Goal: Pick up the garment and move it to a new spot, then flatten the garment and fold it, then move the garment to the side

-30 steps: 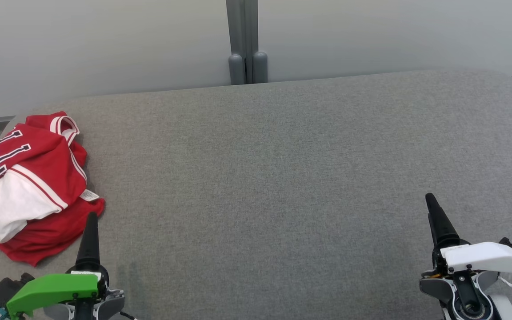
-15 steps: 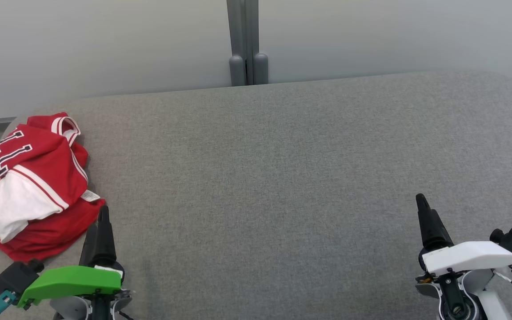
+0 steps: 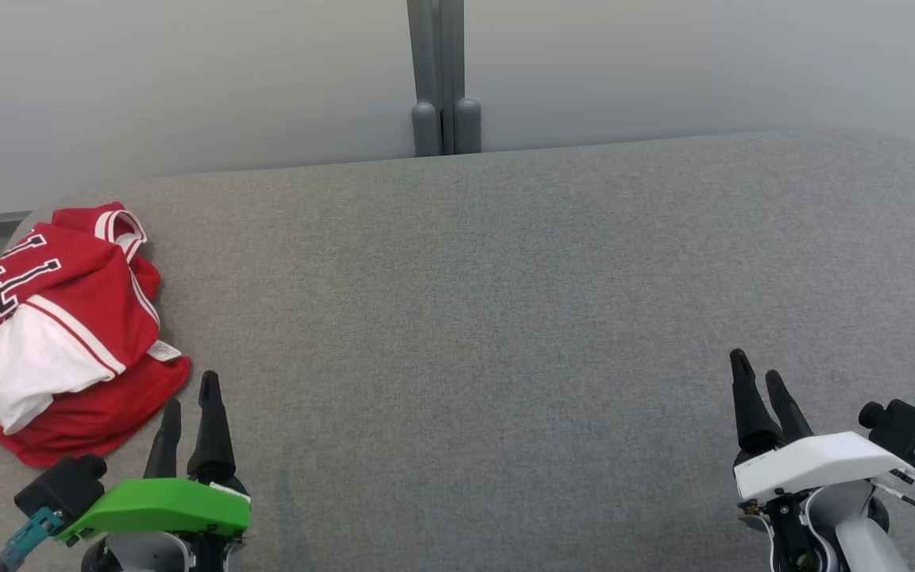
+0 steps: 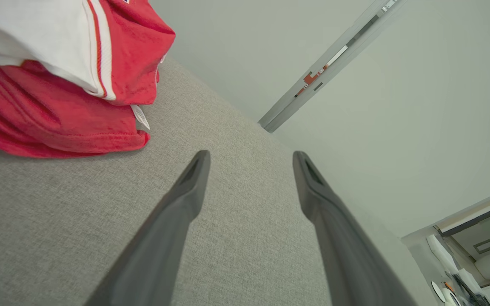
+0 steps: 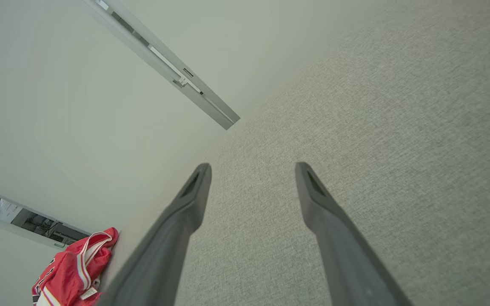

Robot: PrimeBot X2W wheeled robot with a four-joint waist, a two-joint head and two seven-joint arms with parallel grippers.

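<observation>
At the far left we see the garment (image 3: 68,326) — a red jersey with white panels and dark lettering. It lies crumpled near the left edge of the grey cushioned surface (image 3: 465,318), with a small white label at its near right hem. Just beside that hem, and apart from it, we find the left gripper (image 3: 190,389), its two dark fingers spread with nothing between them. In the left wrist view we see bare grey fabric between the fingertips and the jersey up and to the left. At centre, beyond the far edge, a grey post (image 3: 442,79) rises against a pale wall. At the lower right we note the right gripper (image 3: 755,364) — fingers likewise parted and empty, over bare upholstery, well apart from the garment.
</observation>
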